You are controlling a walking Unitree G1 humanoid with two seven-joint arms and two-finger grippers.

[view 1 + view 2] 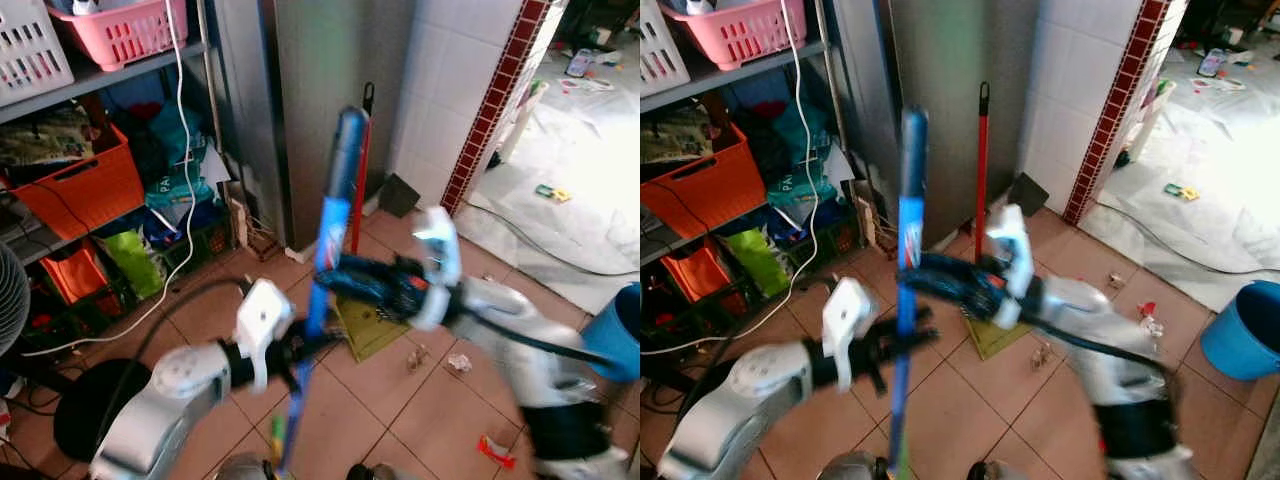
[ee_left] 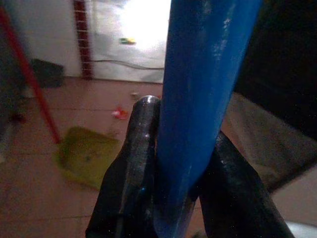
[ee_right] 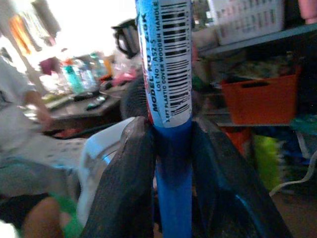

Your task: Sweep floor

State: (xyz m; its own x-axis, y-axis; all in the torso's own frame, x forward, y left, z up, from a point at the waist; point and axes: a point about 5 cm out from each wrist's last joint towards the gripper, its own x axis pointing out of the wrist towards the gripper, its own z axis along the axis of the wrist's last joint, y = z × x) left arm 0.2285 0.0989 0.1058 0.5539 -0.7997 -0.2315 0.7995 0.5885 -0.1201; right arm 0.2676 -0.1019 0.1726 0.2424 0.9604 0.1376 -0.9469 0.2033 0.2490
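A blue broom handle (image 1: 336,200) stands nearly upright in front of me, with both grippers on it. My left gripper (image 1: 303,348) is shut on the handle lower down, and its black fingers (image 2: 136,158) clamp the blue shaft (image 2: 198,99). My right gripper (image 1: 332,280) is shut on it just above, below a barcode label (image 3: 171,74). The broom head is hidden below. Bits of litter (image 1: 460,362) and a red scrap (image 1: 495,450) lie on the terracotta tiles. A yellow-green dustpan (image 1: 372,330) with a red handle (image 1: 360,185) rests on the floor by the wall.
A metal shelf on the left holds an orange bin (image 1: 85,185) and a pink basket (image 1: 120,30); a white cable (image 1: 185,150) hangs down it. A fan (image 1: 10,295) stands far left, a blue bucket (image 1: 620,335) at right. A seated person (image 3: 20,109) is behind me.
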